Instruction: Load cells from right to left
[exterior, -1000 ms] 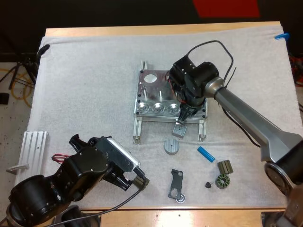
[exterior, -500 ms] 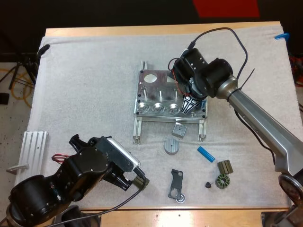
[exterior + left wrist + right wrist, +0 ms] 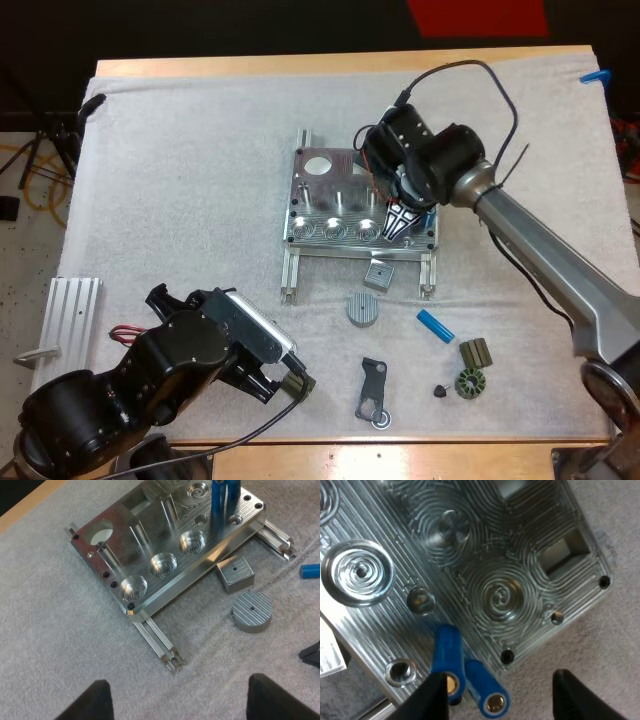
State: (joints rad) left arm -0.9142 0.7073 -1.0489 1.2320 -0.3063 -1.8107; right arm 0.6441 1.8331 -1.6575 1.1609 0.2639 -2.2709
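The metal fixture (image 3: 345, 205) lies mid-mat, with a row of round pockets (image 3: 162, 566) along its front. Two blue cells (image 3: 451, 656) stand side by side at its right front corner (image 3: 224, 497). My right gripper (image 3: 398, 222) hangs over that corner, open, its fingers (image 3: 427, 697) apart above the fixture. A third blue cell (image 3: 435, 324) lies on the mat in front of the fixture. My left gripper (image 3: 285, 378) is high over the mat's front left, open and empty, its fingers (image 3: 85, 702) wide apart.
A small square metal block (image 3: 378, 274) and a grooved round disc (image 3: 362, 308) lie just in front of the fixture. A dark bracket (image 3: 373, 390), a stator ring (image 3: 468, 384) and small dark parts sit front right. A ribbed plate (image 3: 72, 312) lies at the left edge.
My right gripper has risen a little over the fixture's right front corner. The left arm has stayed still.
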